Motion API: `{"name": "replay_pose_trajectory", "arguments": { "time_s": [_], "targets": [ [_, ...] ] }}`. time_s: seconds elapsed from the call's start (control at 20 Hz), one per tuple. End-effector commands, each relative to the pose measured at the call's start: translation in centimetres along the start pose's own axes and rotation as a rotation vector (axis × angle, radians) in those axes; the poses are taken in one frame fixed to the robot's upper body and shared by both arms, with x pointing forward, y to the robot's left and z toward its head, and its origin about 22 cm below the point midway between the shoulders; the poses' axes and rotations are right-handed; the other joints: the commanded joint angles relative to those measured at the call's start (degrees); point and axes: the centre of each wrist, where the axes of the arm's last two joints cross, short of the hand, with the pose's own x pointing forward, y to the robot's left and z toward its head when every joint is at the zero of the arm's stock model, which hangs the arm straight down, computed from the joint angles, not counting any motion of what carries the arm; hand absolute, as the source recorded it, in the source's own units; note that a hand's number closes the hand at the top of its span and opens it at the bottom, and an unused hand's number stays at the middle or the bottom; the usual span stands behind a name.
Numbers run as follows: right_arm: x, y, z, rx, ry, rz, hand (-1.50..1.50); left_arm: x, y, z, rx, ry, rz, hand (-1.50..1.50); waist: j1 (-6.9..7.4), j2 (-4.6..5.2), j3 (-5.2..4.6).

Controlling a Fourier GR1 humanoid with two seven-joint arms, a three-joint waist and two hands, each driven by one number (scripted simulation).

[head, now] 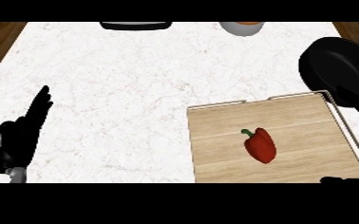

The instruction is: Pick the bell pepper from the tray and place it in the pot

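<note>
Our left hand [21, 133] rests at the view's left edge with its fingers [41, 105] straight and pointing up, holding nothing; it is well apart from everything the task concerns. Of our right hand [340, 180] only a dark sliver shows at the lower right edge, so we cannot tell how it is set. Just up and to the left of that sliver lies the red bell pepper [260, 145], on its side on the wooden tray [217, 123], stem toward the upper left, near the tray's middle and clear of its metal rail. Beyond the tray's far right corner, touching or just overlapping it in this view, sits the black pot [328, 66], partly cut off by the edge. We judge the pick has not begun. The risks ahead: the pepper is rounded and could roll away as we close on it, and carrying it across could catch the raised rail or the pot's rim.
</note>
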Motion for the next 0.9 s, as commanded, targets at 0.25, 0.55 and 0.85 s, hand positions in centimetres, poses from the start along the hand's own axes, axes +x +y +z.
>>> {"name": "replay_pose_trajectory", "arguments": {
  "time_s": [0.25,0.55,0.85],
  "targets": [
    [5.1,-0.4,-1.7,0.353,0.208,0.283,-1.5,1.2,-0.8,-0.5,-0.049,-0.019,-0.002,0.0,2.83,0.56,-0.15],
    [7.5,1.5,-3.4,0.573,0.287,0.32,-1.5,1.7,-2.0,-0.8,-0.039,-0.017,-0.002,0.0,2.73,0.52,-0.04],
    [9.2,3.5,-6.8,0.649,0.298,0.318,-1.5,-0.3,-1.5,-0.2,-0.018,-0.01,-0.008,0.0,1.0,0.19,0.06]
  ]
}}
